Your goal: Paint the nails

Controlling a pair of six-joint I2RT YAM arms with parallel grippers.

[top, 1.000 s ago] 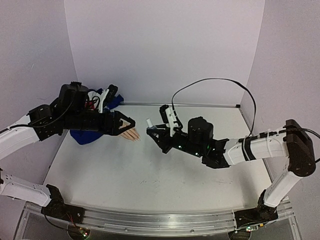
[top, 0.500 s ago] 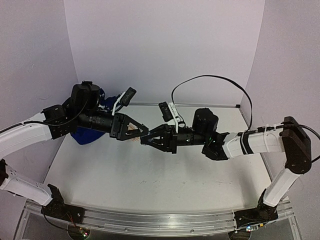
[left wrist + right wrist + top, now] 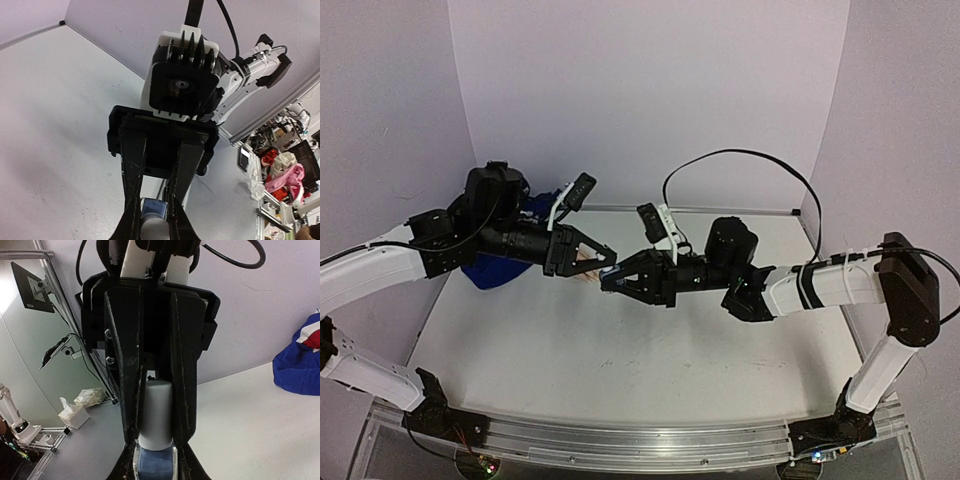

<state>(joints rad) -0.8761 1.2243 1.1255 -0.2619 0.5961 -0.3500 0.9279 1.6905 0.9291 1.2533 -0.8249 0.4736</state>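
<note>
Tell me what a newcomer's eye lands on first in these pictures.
Two arms meet tip to tip above the middle of the table: the right gripper is shut on a small blue-based bottle, and the left gripper is clamped on its white cap. Behind the left arm, at the table's back left, lies a bunched blue sleeve, its peach mannequin hand barely showing under the grippers.

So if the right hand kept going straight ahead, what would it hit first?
The left hand, almost at once: it faces the right hand tip to tip, shut on the cap of the bottle that hand holds.
</note>
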